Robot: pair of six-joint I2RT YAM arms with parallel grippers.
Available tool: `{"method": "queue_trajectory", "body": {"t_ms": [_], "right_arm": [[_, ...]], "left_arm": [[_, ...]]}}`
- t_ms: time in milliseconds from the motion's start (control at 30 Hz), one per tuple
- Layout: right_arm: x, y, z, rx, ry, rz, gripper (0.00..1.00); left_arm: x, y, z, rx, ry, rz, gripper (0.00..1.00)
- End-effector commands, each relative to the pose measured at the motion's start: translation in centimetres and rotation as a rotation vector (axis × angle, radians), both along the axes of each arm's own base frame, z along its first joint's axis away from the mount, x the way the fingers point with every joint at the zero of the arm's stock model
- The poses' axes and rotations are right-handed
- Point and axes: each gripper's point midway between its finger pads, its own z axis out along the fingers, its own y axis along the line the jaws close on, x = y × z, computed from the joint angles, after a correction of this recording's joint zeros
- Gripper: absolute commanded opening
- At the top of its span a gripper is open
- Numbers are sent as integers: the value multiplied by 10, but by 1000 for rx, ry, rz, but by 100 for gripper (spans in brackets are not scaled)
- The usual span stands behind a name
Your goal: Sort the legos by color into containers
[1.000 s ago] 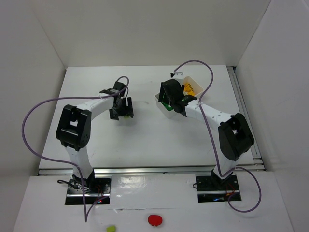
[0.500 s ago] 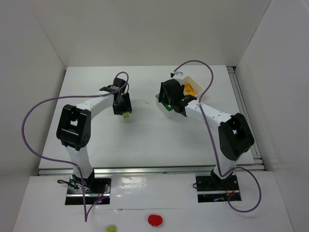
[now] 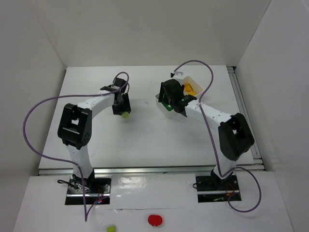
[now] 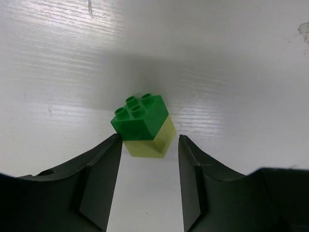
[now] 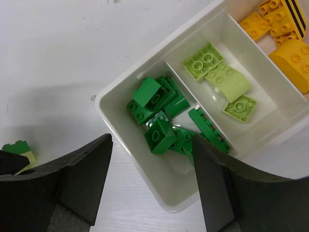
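Currently catalogued: one two-brick stack (image 4: 143, 126) — a dark green brick (image 4: 139, 116) on a pale lime brick (image 4: 147, 146). Studs up, square in plan with no long axis, one corner turned toward the left wrist camera. It sits at the left-centre of the table (image 3: 145, 140), not yet gripped, between the part-open fingers of the left gripper (image 4: 147, 140). To the right, well apart, the white tray (image 5: 159, 193) lies diagonally — dark green bricks (image 5: 159, 126), lime bricks (image 5: 217, 79) and orange-yellow bricks (image 5: 275, 24) in separate compartments. The right gripper (image 5: 152, 139) hangs over it, fingers spread, empty.
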Motion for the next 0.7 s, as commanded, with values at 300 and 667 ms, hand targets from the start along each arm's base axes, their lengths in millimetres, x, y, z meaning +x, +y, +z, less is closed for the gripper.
{"method": "queue_trajectory", "body": {"t_ms": [300,667], "right_arm": [[0,-2,15,4,-18,5,74],[0,-4,19,5,-28,-2,74]], "left_arm": [[-8,4,4,19,3,10,65],[1,4,-1,20,-2,-30,62]]}}
